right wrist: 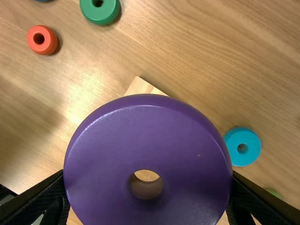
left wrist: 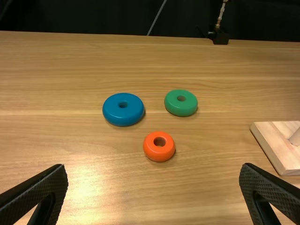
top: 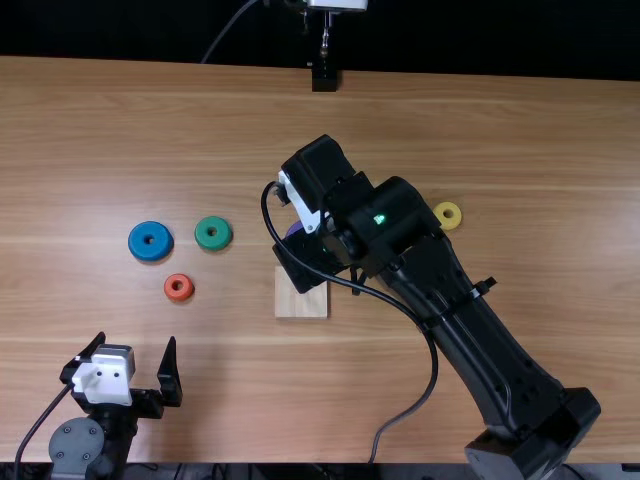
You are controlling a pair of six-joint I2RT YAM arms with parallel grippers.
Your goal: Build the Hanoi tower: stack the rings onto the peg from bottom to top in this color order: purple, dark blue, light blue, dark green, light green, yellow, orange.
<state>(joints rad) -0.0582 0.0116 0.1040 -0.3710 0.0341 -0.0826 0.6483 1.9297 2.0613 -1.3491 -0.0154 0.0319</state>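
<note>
Purple ring (right wrist: 145, 126) is what my right gripper (right wrist: 148, 187) has hold of: its fingers are parted by about the ring's width, pressing on opposite sides of the outer rim. The hole is uncovered between them, which suits lowering it over a peg. The ring is up off the table (top: 500, 130), over or close beside the square base (top: 302, 302), whose corner peeks out past it. I can't tell whether the hole lines up with the peg (left wrist: 295, 137).

It looks like painted wood: stiff, fairly light, not fragile, but glossy and rounded, so it could slip or tip if I pinched above or below the widest part. I'd keep the hold at mid-rim and the ring level, centre it, lower gently, and let go once it's threaded. A slightly off-centre drop could catch on the peg's tip or nudge the base.

My left gripper (left wrist: 154, 171) is wide open and empty, short of the loose rings on its side. Nearest it lies the orange ring (left wrist: 158, 153); beyond are the dark blue ring (left wrist: 123, 116) and the dark green ring (left wrist: 181, 108), side by side but apart. Across the base from those sit the light blue ring (right wrist: 242, 136), a sliver of the light green ring (right wrist: 272, 192), and the yellow ring (top: 448, 224). I judge this the first placement; dark blue should follow, held by its rim too.
</note>
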